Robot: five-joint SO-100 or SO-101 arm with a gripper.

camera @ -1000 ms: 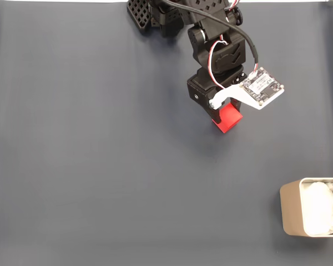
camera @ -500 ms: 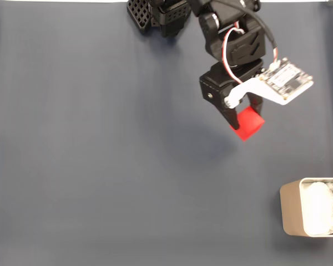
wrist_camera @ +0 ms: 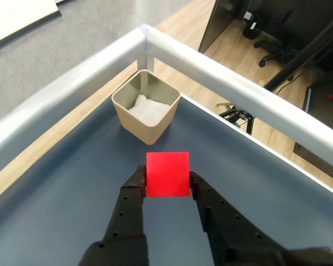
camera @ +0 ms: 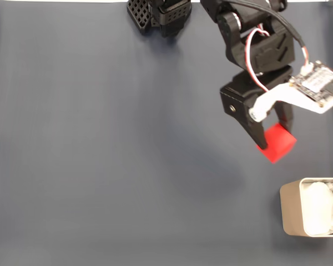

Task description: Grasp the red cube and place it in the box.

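Red cube (camera: 277, 144) in fingers (wrist_camera: 134, 188), nearer box (camera: 291, 213).

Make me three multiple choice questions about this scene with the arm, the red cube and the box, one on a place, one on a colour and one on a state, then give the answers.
1. In the fixed view, where is the box?
A. lower right edge
B. upper left corner
C. centre

2. What colour is the mat on the table?
A. bright yellow
B. dark blue-grey
C. white

3. What state is the red cube in?
A. lying inside the box
B. gripped between the fingers
C. sitting free on the mat

Answers:
1 A, the box is cut off by the right edge, low in the fixed view.
2 B, both views show a dark blue-grey surface.
3 B, the wrist view shows the gripper closed on both sides of the cube, short of the box.
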